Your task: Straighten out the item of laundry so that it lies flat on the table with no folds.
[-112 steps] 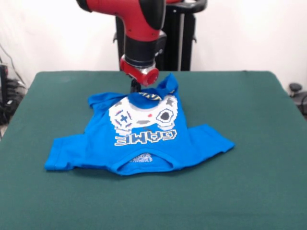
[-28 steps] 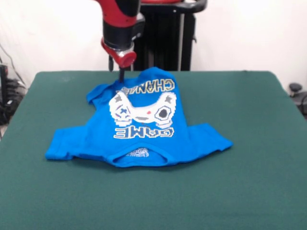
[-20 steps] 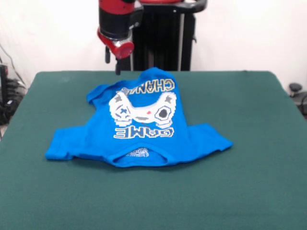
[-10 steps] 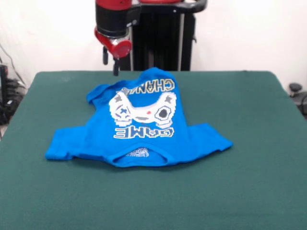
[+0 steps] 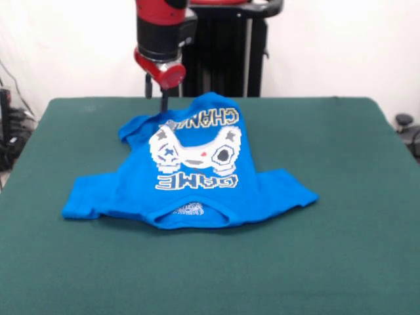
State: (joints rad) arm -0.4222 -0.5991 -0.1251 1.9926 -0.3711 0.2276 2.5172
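Observation:
The item of laundry (image 5: pixel 197 174), a bright blue T-shirt, lies print up on the green table (image 5: pixel 341 197) with its collar toward the near edge and both sleeves spread out. The controller picture, "GAME" and the yellow lettering all show. Its far left hem corner (image 5: pixel 139 126) is still rumpled and bunched. My gripper (image 5: pixel 157 98) hangs several centimetres above that corner, clear of the cloth. It is open, with two dark fingers (image 5: pixel 164 102) apart and nothing between them.
The black pedestal (image 5: pixel 223 59) stands behind the table's far edge. Cables and small gear lie off the table at the left (image 5: pixel 10 131) and right (image 5: pixel 407 128). Green cloth stretches wide around the shirt on all sides but the far one.
Over the last seconds the folded far hem was pulled back and now lies open, showing the yellow text. The gripper let go and rose; in the last half second it shifted slightly right and down.

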